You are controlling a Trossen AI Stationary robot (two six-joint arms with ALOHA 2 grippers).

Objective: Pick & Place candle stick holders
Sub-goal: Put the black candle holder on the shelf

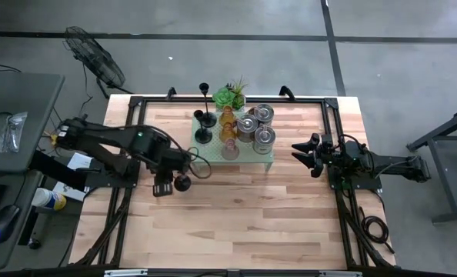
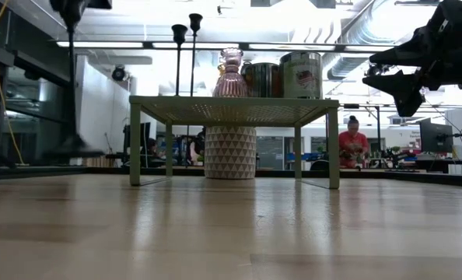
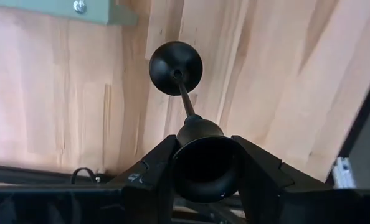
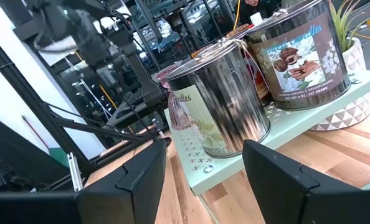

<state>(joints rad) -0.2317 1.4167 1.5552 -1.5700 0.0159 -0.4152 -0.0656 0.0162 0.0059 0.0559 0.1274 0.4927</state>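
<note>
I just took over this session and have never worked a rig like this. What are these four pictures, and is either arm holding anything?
Two dark robot arms work at a wooden table. One picture looks straight down, one looks level across the tabletop, and one comes from each arm's wrist. On the table stands a pale green stand carrying black candle holders, amber glass ones and silvery tins, with a potted plant behind. The left gripper has its jaws shut on a black candle holder, carried above the wood beside the stand. The right gripper waits by the stand's other end, jaws open and empty.
</note>
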